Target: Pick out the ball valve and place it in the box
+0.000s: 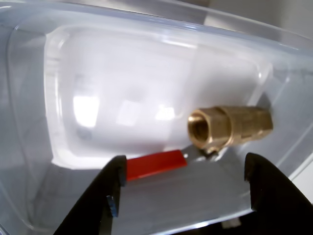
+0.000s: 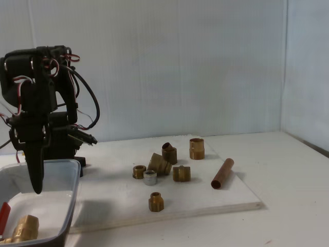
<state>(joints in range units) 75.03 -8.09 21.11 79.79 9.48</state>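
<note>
From my station, the valve (image 1: 230, 126) already lies on the floor of the box (image 1: 29, 98), at the right of centre in the wrist view. Its brass body runs roughly left to right across the frame, with the open threaded end facing the lower left, and its red handle (image 1: 155, 164) stretches away toward the lower left, flat on the box floor. The end effector (image 1: 183, 188) comes in from the bottom edge with its two dark fingers spread wide and nothing between them. The left finger (image 1: 105, 196) sits beside the tip of the handle and the right finger (image 1: 274, 193) is below the far end of the brass body, so the valve lies just ahead of the open gap, apart from both fingers as far as I can tell.

In the fixed view the box (image 2: 72, 195) sits at the lower left of the frame, with the valve (image 2: 23, 229) in its near corner and a sliver of red at the left edge. The end effector (image 2: 35, 177) hangs point-down over the box, above the valve and not touching it. The loose brass fittings (image 2: 159, 164) and the copper pipe (image 2: 222, 173) rest on the white board (image 2: 205, 203) toward the middle of the frame, well clear of the box.

I judge the placing done. What remains is to lift straight up, away from the handle, so that neither finger catches it on the way out.
</note>
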